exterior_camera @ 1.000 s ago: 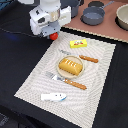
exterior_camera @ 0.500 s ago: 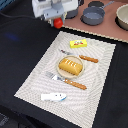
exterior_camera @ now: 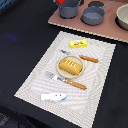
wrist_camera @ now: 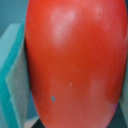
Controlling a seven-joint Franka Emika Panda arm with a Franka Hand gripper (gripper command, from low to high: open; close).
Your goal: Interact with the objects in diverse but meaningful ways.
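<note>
Between the tool's teal fingers (wrist_camera: 12,80), a red tomato (wrist_camera: 75,62) sat gripped, filling the wrist view. On the striped placemat (exterior_camera: 30,85) lay a bread loaf (exterior_camera: 70,66) on a plate (exterior_camera: 59,73), a yellow box (exterior_camera: 78,43) beyond it, and a white-and-blue fish (exterior_camera: 53,96) near the mat's edge.

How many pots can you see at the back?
2 for sure, both on the brown board: one grey pot with the red tomato just above it, and another pot beside it. A pale dish at the edge may be a third.
</note>
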